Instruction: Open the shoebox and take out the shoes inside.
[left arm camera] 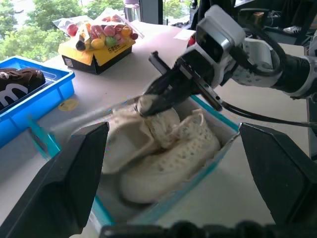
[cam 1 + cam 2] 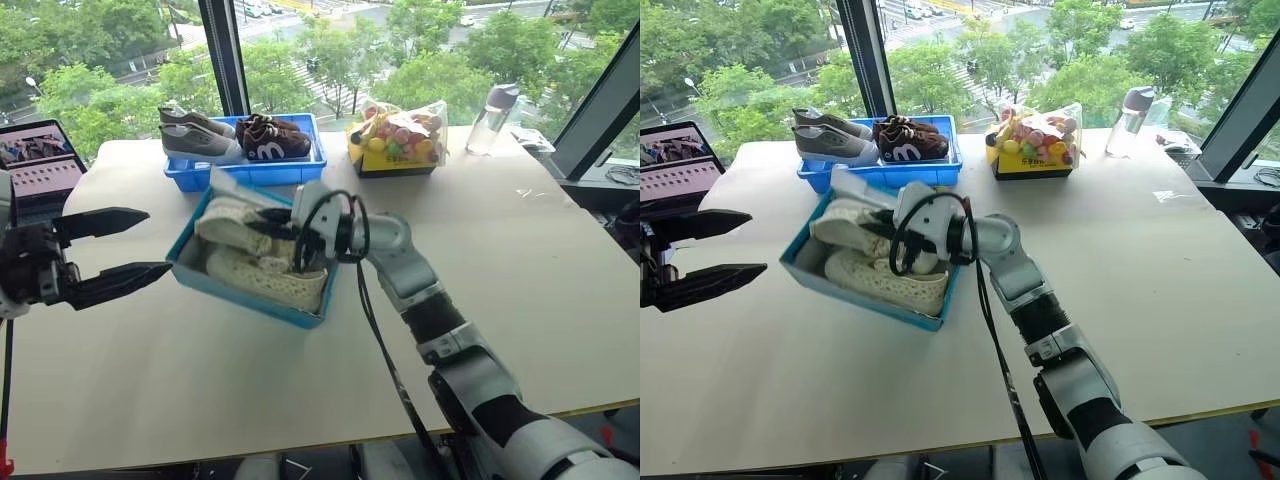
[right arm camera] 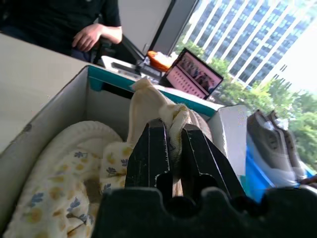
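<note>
Right gripper (image 2: 268, 222) pinched on a shoe inside the open shoebox (image 2: 250, 287).

Clamped on the strap top of one of the cream shoes (image 2: 262, 272), both lying in the white-lined box. Left gripper (image 2: 125, 248) spread wide, just beside the box's left end, apart from it. Behind: blue tray (image 2: 245, 170) with grey and brown pairs, fruit box (image 2: 396, 140), bottle (image 2: 491, 118), all on the pale table (image 2: 520, 260).

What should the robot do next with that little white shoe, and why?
Probably keep lifting it clear. The right gripper is pinched on one of the shoes by its strap, but the shoe still sits inside the open shoebox, beside its mate. The left gripper waits open alongside.
</note>
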Tool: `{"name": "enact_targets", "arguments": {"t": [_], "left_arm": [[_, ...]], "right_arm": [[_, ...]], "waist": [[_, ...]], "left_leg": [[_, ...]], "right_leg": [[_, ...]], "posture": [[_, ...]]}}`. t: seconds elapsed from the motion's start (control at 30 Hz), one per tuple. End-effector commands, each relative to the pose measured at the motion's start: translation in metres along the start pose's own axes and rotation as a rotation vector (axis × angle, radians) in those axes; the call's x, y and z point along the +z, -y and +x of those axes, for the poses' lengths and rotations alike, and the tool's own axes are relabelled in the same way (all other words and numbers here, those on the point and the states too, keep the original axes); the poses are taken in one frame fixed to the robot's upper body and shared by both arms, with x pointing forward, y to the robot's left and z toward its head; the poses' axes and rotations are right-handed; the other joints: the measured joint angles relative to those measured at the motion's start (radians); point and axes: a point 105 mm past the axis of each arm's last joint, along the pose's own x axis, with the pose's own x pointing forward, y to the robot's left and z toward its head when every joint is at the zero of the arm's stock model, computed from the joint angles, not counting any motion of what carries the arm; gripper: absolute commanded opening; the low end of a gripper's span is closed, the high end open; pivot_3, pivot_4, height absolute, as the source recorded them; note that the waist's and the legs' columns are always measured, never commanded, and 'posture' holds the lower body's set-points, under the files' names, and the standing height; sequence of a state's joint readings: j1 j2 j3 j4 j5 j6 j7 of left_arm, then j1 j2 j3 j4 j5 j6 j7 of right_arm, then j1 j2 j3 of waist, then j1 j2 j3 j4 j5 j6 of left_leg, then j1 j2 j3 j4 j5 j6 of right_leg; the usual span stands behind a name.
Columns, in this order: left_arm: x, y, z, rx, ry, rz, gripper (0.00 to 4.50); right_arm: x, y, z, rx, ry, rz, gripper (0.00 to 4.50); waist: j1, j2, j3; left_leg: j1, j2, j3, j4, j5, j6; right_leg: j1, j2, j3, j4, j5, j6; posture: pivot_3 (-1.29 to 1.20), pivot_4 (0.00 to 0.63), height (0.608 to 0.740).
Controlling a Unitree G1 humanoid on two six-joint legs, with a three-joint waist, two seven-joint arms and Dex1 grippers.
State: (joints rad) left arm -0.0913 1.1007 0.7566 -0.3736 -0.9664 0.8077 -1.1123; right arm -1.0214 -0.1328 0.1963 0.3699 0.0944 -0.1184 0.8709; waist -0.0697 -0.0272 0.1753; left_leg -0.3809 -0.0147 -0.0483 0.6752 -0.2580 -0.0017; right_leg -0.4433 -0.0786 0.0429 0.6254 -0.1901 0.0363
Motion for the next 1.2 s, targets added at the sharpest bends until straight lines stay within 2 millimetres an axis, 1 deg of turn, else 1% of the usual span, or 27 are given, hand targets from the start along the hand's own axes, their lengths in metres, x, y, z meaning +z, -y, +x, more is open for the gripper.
{"name": "enact_targets", "arguments": {"t": [0.03,0.1,0.17,0.23,0.33,0.37,0.4,0.43,0.47,0.5,0.53,0.57,0.6,0.67,0.73,0.8,0.87,0.9,0.93,1.03,1.07,1.1,1.13,1.17,1.2], "left_arm": [[0.007,-0.002,0.0,-0.003,0.025,0.042,4.5],[0.007,-0.002,0.002,-0.009,0.027,0.04,4.5],[0.006,-0.003,0.004,-0.017,0.031,0.038,4.5],[0.006,-0.004,0.005,-0.023,0.034,0.038,4.5],[0.006,-0.005,0.007,-0.033,0.035,0.038,4.5],[0.006,-0.004,0.007,-0.036,0.036,0.038,4.5],[0.006,-0.004,0.007,-0.038,0.036,0.038,4.5],[0.006,-0.004,0.007,-0.041,0.036,0.037,4.5],[0.006,-0.004,0.007,-0.043,0.037,0.036,4.5],[0.006,-0.003,0.007,-0.047,0.036,0.034,4.5],[0.006,-0.003,0.007,-0.05,0.036,0.032,4.5],[0.005,-0.003,0.007,-0.053,0.036,0.031,4.5],[0.005,-0.003,0.007,-0.055,0.036,0.029,4.5],[0.005,-0.003,0.008,-0.058,0.036,0.028,4.5],[0.005,-0.003,0.008,-0.062,0.036,0.027,4.5],[0.004,-0.004,0.009,-0.066,0.035,0.026,4.5],[0.005,-0.004,0.01,-0.072,0.036,0.026,4.5],[0.005,-0.005,0.011,-0.073,0.036,0.026,4.5],[0.005,-0.005,0.012,-0.075,0.036,0.026,4.5],[0.005,-0.004,0.012,-0.081,0.036,0.026,4.5],[0.005,-0.004,0.012,-0.082,0.036,0.026,4.5],[0.005,-0.004,0.013,-0.084,0.036,0.026,4.5],[0.005,-0.004,0.012,-0.084,0.037,0.025,4.5],[0.004,-0.004,0.012,-0.084,0.037,0.024,4.5],[0.004,-0.005,0.012,-0.084,0.037,0.023,4.5]], "right_arm": [[0.035,0.032,-0.012,-0.08,0.085,-0.004,0.0],[0.035,0.034,-0.017,-0.078,0.07,0.001,0.0],[0.031,0.031,-0.02,-0.066,0.051,0.011,0.0],[0.028,0.032,-0.025,-0.076,0.047,0.048,0.0],[0.03,0.05,-0.042,-0.13,0.026,0.095,0.0],[0.028,0.066,-0.058,-0.182,-0.009,0.106,0.0],[0.028,0.076,-0.069,-0.217,-0.032,0.113,0.0],[0.024,0.089,-0.085,-0.268,-0.079,0.142,0.0],[0.021,0.096,-0.096,-0.3,-0.11,0.163,0.0],[0.015,0.101,-0.116,-0.317,-0.153,0.232,0.0],[0.012,0.103,-0.13,-0.326,-0.179,0.282,0.0],[0.004,0.101,-0.149,-0.323,-0.224,0.385,0.0],[0.0,0.098,-0.162,-0.32,-0.251,0.457,0.0],[-0.016,0.084,-0.189,-0.298,-0.301,0.638,0.0],[-0.028,0.078,-0.204,-0.33,-0.289,0.771,0.0],[-0.046,0.08,-0.217,-0.418,-0.273,0.882,0.0],[-0.064,0.073,-0.227,-0.462,-0.31,0.938,0.9],[-0.07,0.071,-0.23,-0.468,-0.322,0.951,1.1],[-0.073,0.069,-0.231,-0.47,-0.326,0.959,1.47],[-0.08,0.08,-0.246,-0.571,-0.321,0.944,2.39],[-0.08,0.085,-0.252,-0.614,-0.309,0.936,2.79],[-0.075,0.096,-0.26,-0.668,-0.285,0.913,3.14],[-0.069,0.104,-0.265,-0.704,-0.253,0.897,3.53],[-0.059,0.115,-0.268,-0.734,-0.21,0.873,3.79],[-0.051,0.123,-0.269,-0.747,-0.192,0.848,4.19]], "waist": [[0.0,0.0,0.0],[0.0,0.0,0.0],[0.0,0.0,0.0],[-0.001,0.0,0.0],[0.0,0.0,0.0],[0.0,0.0,0.0],[0.002,0.0,0.0],[0.008,0.0,0.0],[0.013,0.0,0.0],[0.018,0.0,0.0],[0.023,0.0,0.0],[0.026,0.0,0.0],[0.029,0.0,0.0],[0.028,0.0,0.0],[0.023,0.0,0.0],[0.01,0.0,0.001],[0.001,0.002,0.002],[-0.001,0.002,0.002],[-0.001,0.002,0.002],[-0.001,0.002,0.002],[0.0,0.002,0.002],[0.001,0.002,0.002],[0.002,0.002,0.002],[0.002,0.002,0.003],[0.002,0.003,0.003]], "left_leg": [[0.0,0.0,0.0,0.0,0.0,0.0],[0.001,0.0,0.0,0.0,0.0,0.0],[0.001,0.0,0.0,0.0,0.0,0.0],[0.001,0.0,0.0,0.0,0.0,0.0],[0.0,0.0,0.001,0.0,0.0,0.0],[0.0,0.0,0.001,0.0,0.0,0.0],[-0.001,0.0,0.001,0.0,0.0,0.0],[-0.002,0.0,0.001,0.0,0.0,0.0],[-0.004,-0.001,0.0,0.0,0.0,0.0],[-0.004,-0.001,0.0,0.001,0.0,0.0],[-0.004,-0.001,0.001,0.001,0.0,0.0],[-0.005,-0.001,0.002,0.001,0.0,0.0],[-0.005,-0.001,0.003,0.001,0.0,0.001],[-0.005,-0.001,0.007,0.001,-0.001,0.002],[-0.004,0.001,0.009,0.001,-0.002,0.003],[-0.002,0.003,0.013,0.001,-0.002,0.004],[-0.002,0.004,0.016,0.001,-0.002,0.004],[-0.001,0.004,0.017,0.001,-0.002,0.004],[0.0,0.004,0.018,0.001,-0.002,0.004],[0.0,0.006,0.019,0.001,-0.002,0.004],[-0.001,0.006,0.019,0.001,-0.002,0.004],[-0.002,0.006,0.019,0.001,-0.002,0.004],[-0.003,0.005,0.019,0.001,-0.002,0.004],[-0.003,0.005,0.019,0.001,-0.002,0.004],[-0.003,0.005,0.019,0.001,-0.002,0.004]], "right_leg": [[0.0,0.0,0.0,0.0,0.0,0.0],[0.001,0.0,0.0,0.0,0.0,0.0],[0.001,0.0,0.0,0.0,0.0,0.0],[0.001,0.0,0.0,0.0,0.0,0.0],[0.0,0.0,0.0,0.0,0.0,0.0],[0.0,0.0,0.0,0.001,0.0,0.0],[0.0,0.0,0.0,0.001,0.0,0.0],[-0.001,0.0,0.0,0.001,0.0,0.0],[-0.001,-0.001,-0.001,0.0,0.0,0.0],[-0.001,-0.001,-0.001,0.0,0.0,0.0],[-0.001,-0.002,-0.001,-0.001,0.0,0.0],[-0.001,-0.002,-0.001,-0.001,0.0,0.0],[-0.001,-0.002,-0.001,-0.002,0.0,0.0],[0.0,-0.001,-0.002,-0.002,0.0,0.0],[0.002,0.0,-0.002,-0.005,0.0,-0.001],[0.003,0.002,0.0,-0.007,0.0,-0.002],[0.003,0.002,0.001,-0.007,0.001,-0.003],[0.003,0.002,0.002,-0.007,0.001,-0.003],[0.003,0.003,0.002,-0.006,0.001,-0.003],[0.003,0.004,0.003,-0.006,0.001,-0.003],[0.003,0.004,0.003,-0.007,0.001,-0.003],[0.002,0.003,0.002,-0.007,0.001,-0.003],[0.002,0.003,0.002,-0.007,0.001,-0.003],[0.002,0.003,0.002,-0.008,0.001,-0.003],[0.002,0.003,0.002,-0.008,0.001,-0.003]], "posture": [[0.0,0.15,0.74],[0.0,0.15,0.74],[0.0,0.15,0.74],[0.0,0.15,0.74],[0.0,0.15,0.74],[0.0,0.15,0.74],[0.0,0.15,0.74],[0.0,0.15,0.74],[0.0,0.15,0.74],[0.0,0.15,0.74],[0.0,0.15,0.74],[0.0,0.15,0.74],[0.0,0.15,0.74],[0.0,0.15,0.74],[0.0,0.15,0.74],[0.0,0.15,0.74],[0.0,0.15,0.74],[0.0,0.15,0.74],[0.0,0.15,0.74],[0.0,0.15,0.74],[0.0,0.15,0.74],[0.0,0.15,0.74],[0.0,0.15,0.74],[0.0,0.15,0.74],[0.0,0.15,0.74]]}}
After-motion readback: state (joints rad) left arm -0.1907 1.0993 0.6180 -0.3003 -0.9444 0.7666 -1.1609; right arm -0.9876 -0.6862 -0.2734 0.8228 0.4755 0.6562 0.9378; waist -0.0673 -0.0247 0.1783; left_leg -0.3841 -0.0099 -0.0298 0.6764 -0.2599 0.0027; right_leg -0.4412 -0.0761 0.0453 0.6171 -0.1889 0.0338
